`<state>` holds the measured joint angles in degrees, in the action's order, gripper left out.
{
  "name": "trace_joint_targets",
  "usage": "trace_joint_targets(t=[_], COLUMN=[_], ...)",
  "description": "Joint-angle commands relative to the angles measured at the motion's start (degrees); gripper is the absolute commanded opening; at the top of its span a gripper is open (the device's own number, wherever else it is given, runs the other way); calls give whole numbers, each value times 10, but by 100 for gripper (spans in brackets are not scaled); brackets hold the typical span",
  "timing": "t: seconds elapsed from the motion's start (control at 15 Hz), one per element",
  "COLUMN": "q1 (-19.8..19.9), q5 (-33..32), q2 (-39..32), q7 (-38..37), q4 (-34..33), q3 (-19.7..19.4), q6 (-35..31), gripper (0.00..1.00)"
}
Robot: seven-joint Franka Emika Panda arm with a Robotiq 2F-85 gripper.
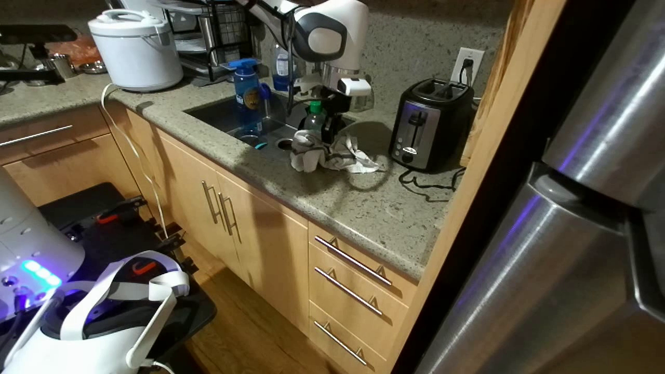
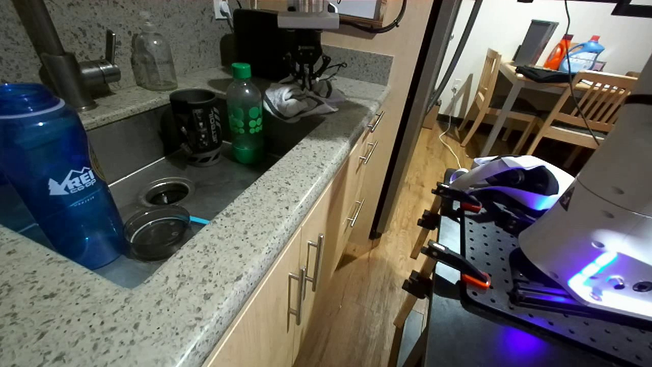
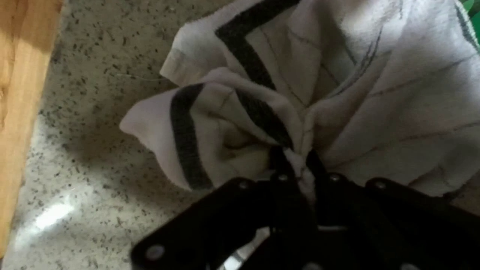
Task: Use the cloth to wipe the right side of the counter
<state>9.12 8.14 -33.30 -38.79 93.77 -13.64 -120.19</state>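
Observation:
The cloth [image 1: 345, 156] is white with dark stripes and lies bunched on the speckled stone counter [image 1: 363, 208], to the right of the sink. It also shows in an exterior view [image 2: 293, 102] and fills much of the wrist view [image 3: 393, 123]. My gripper [image 3: 296, 161] points down and is shut on a pinched fold of the cloth; the fold shows between the two fingertips. In both exterior views the gripper [image 1: 332, 136] [image 2: 307, 85] is low over the counter, with the cloth spread around its fingertips. The cloth's underside is hidden.
A black and silver toaster [image 1: 431, 124] with a loose cord [image 1: 423, 193] stands right of the cloth. A green-capped bottle [image 2: 245, 114], a black mug [image 2: 198, 125] and a blue bottle [image 2: 66, 178] stand in the sink. A wood panel [image 1: 483, 171] bounds the counter's right end.

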Motion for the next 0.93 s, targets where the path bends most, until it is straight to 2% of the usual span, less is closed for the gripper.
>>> trace_joint_targets(t=[0.0,0.47,0.87], q1=[-2,6,11], q5=[-4,-4,-4], q2=[-60,-119,-152], q7=[-34,-71,-87], q4=[-71,-167,-217], q3=[-1,1,3], q6=[19,65,79], gripper=[3,3,3])
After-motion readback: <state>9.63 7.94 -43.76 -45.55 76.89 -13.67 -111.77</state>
